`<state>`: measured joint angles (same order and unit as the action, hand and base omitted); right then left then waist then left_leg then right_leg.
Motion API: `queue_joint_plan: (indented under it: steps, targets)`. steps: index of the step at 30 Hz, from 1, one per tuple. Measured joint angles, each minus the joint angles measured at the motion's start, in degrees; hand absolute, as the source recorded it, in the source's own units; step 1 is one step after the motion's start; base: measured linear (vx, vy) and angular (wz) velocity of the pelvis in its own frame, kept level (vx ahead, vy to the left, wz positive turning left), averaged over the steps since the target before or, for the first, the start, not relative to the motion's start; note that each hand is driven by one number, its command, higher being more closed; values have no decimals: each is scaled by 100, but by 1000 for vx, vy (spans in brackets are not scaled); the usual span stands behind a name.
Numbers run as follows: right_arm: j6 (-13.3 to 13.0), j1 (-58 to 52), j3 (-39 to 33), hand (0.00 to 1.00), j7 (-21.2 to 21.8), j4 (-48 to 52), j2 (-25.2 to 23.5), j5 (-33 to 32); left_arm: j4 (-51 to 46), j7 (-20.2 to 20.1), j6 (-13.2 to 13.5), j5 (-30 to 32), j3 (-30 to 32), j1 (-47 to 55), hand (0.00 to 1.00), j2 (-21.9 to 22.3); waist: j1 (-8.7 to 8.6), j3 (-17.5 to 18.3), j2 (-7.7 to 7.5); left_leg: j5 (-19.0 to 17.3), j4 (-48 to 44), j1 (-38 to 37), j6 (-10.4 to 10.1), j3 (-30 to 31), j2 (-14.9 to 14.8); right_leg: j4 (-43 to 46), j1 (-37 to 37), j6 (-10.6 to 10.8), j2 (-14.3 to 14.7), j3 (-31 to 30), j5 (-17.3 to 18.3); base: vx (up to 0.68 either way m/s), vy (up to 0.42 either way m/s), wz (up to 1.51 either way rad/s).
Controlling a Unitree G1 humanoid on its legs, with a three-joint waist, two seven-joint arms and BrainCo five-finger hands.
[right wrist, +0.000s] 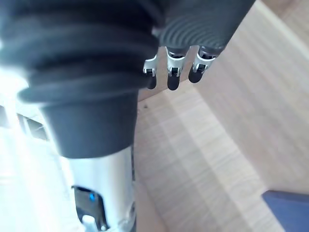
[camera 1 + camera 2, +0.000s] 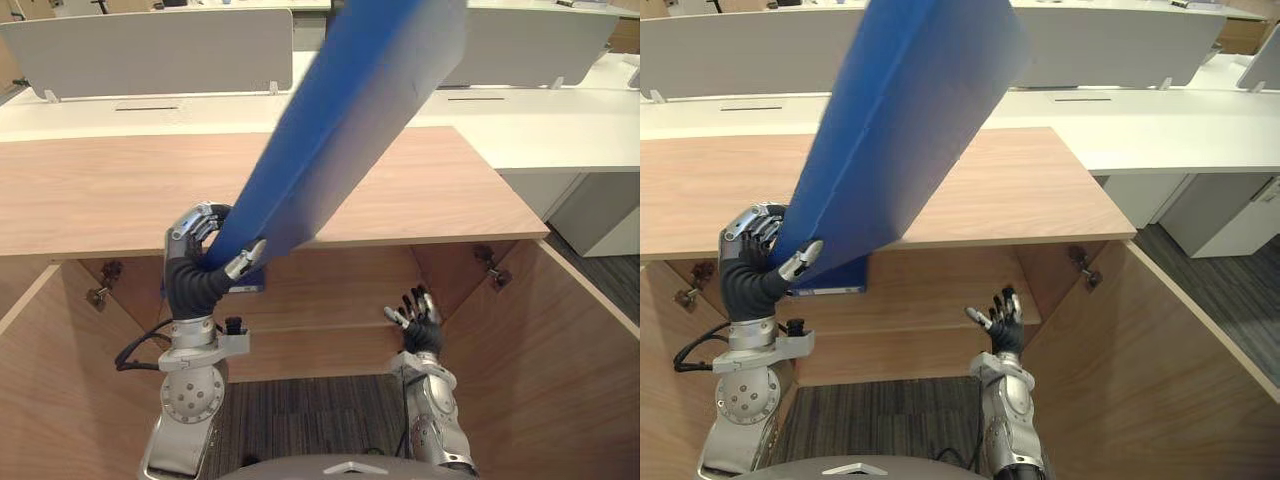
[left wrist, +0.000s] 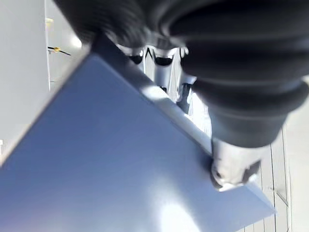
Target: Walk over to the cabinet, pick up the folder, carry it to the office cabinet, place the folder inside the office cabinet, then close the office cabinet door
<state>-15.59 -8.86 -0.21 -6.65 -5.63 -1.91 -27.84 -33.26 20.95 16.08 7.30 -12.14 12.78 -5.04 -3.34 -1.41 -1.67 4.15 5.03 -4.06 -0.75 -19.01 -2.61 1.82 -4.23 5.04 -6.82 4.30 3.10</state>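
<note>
A large blue folder [image 2: 340, 130] slants up and away over the wooden cabinet top [image 2: 90, 200]. My left hand [image 2: 205, 250] is shut on its lower end, thumb across the near face and fingers curled behind it; the folder's flat blue face [image 3: 106, 164] also shows past that hand's cover. My right hand [image 2: 418, 322] hangs open and holds nothing, in front of the open cabinet interior [image 2: 320, 300], below and right of the folder. Its straight fingers [image 1: 171, 72] show against the wood panel.
Both wooden cabinet doors stand open, the right door [image 2: 570, 370] and the left door [image 2: 50, 390]. Metal hinges [image 2: 490, 265] sit at the inner corners. White desks with grey divider screens [image 2: 150, 50] stand behind the cabinet. Dark carpet [image 2: 300, 420] lies below.
</note>
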Motion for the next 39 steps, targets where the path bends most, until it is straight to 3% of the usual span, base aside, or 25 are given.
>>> queue_joint_plan:
  steps: [9,19,31,39]
  targets:
    - [-469,85,1,0,-20,1429,-38,-157,-336,5,118,-354,144,-4,100,235,1,-17,-3,2,-34,-2,6,1,8,-46,-2,54,-1,-32,-88,5,4,-1]
    - [-665,798,48,0,-222,1619,-28,-225,-339,35,242,-681,288,-54,100,337,86,-43,-27,7,-1,-56,12,17,21,-35,-45,54,-11,-26,-100,0,0,0]
    - [-648,1446,565,0,251,1587,142,-1034,-334,-293,327,-1177,-80,-247,100,333,269,-157,-100,46,3,-78,69,185,125,-33,-170,76,-109,141,-49,3,17,8]
    - [-547,1630,685,0,313,1293,349,-1080,-148,-437,336,-1287,-179,-254,100,328,281,-164,-118,97,4,-23,116,290,144,-7,-164,82,-129,259,-42,2,11,6]
